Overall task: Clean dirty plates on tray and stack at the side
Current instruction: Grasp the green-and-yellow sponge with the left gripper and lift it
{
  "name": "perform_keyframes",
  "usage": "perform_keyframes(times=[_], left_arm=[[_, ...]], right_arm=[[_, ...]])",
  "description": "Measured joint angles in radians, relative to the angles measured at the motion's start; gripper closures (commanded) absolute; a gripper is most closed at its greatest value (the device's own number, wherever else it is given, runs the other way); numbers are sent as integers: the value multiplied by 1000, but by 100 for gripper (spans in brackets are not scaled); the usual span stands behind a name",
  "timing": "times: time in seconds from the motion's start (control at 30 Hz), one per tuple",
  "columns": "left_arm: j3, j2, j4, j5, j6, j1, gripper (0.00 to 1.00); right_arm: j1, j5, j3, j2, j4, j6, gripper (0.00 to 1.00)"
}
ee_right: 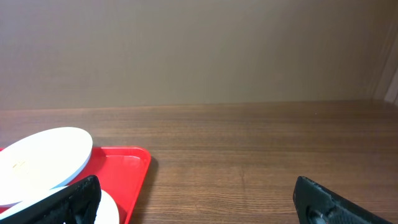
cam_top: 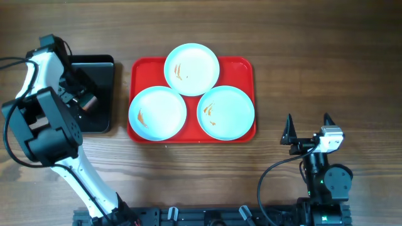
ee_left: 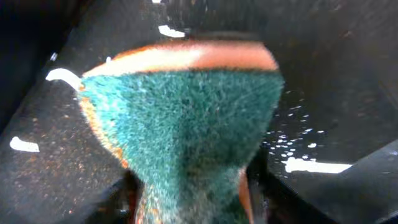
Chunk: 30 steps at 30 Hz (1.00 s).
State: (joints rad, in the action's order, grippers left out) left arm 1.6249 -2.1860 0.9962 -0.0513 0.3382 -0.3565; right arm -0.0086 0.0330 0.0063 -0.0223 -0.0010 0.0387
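3 smeared plates sit on the red tray. Left gripper, left of it, looks clamped on a sponge. Right gripper is spread apart. I'd lift clear, then scrub green side down.

Matt, fine straight grain on the brown wooden bench. Smooth glossy plastic for the large flat red rectangular tray — bright sheen along its low rim. Smooth, softly shining surface on the three round pale light-blue plates, dulled by orange-brown smears. High gloss on the smaller black rectangular tray, flecked with pale specks up close. Coarse, fibrous green scouring face over orange foam on the green-and-orange sponge. Matt black on the fingers of the right end effector.
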Motion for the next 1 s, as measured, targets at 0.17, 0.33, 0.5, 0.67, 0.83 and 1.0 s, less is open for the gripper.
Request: perform_keyframes(times=[0.17, 0.33, 0.5, 0.67, 0.83, 1.0], left_arm=[[-6, 0, -18, -13, -15, 0, 96], [-6, 3, -6, -30, -11, 0, 96], [-6, 139, 14, 24, -11, 0, 96], [4, 256, 66, 73, -11, 0, 96], [-98, 252, -9, 98, -11, 0, 89], [-296, 243, -146, 128, -2, 0, 42]], right_arm=[[0, 0, 0, 0, 0, 0, 0], [0, 0, 0, 0, 0, 0, 0], [0, 0, 0, 0, 0, 0, 0], [0, 0, 0, 0, 0, 0, 0], [0, 0, 0, 0, 0, 0, 0], [0, 0, 0, 0, 0, 0, 0]])
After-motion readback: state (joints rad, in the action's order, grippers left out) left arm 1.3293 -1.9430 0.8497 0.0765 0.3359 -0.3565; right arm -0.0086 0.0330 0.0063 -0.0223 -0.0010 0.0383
